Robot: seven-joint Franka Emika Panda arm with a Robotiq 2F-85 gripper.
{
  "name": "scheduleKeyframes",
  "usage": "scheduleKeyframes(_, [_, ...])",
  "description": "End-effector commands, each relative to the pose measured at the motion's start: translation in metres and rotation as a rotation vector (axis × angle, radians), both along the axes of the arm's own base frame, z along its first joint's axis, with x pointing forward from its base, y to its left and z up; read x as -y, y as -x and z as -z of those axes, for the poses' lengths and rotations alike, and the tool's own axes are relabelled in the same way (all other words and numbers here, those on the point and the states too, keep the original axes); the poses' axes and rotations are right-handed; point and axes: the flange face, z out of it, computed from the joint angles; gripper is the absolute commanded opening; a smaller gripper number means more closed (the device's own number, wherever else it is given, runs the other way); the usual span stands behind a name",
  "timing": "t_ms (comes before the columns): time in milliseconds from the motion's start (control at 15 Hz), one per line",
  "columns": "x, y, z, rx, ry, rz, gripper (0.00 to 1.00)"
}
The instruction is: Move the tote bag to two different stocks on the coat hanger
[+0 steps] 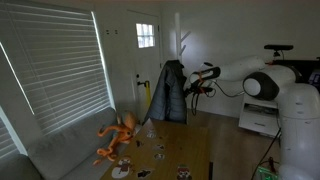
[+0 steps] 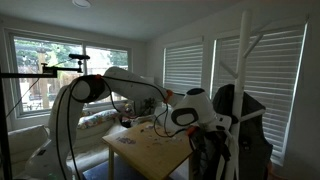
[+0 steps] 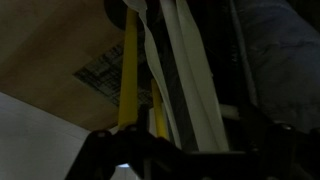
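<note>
The white coat hanger (image 1: 183,45) stands by the door, and its pole and prongs also show in an exterior view (image 2: 240,80). A dark jacket (image 1: 170,92) hangs on it. My gripper (image 1: 197,87) is right beside the jacket, at the stand's mid height, also seen in an exterior view (image 2: 205,140). In the wrist view, pale off-white cloth bands (image 3: 190,70), seemingly the tote bag, run down into the dark jaws (image 3: 190,150). The jaws are still open and do not yet grip the cloth. The rest of the bag is hidden in both exterior views.
A yellow strip (image 3: 130,70) hangs left of the pale cloth. A wooden table (image 2: 160,150) holds small items. An orange octopus toy (image 1: 118,135) lies on the sofa under the blinds. The door (image 1: 146,50) is behind the stand.
</note>
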Motion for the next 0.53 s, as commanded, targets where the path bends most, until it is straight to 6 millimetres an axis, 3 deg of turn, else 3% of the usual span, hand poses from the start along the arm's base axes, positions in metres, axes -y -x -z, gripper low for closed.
scheduleKeyframes(0, [0.001,-0.008,0.005,0.044,-0.005,0.009,0.63])
scheduleKeyframes(133, [0.002,-0.011,0.008,0.053,-0.001,0.009,0.47])
scheduleKeyframes(200, [0.003,-0.012,0.009,0.055,0.002,0.009,0.49])
scheduleKeyframes(267, [0.003,-0.013,0.011,0.056,0.002,0.007,0.81])
scheduleKeyframes(400, [0.001,-0.015,0.015,0.055,0.003,0.002,0.80])
scheduleKeyframes(467, [0.000,-0.017,0.016,0.054,-0.001,-0.001,0.85])
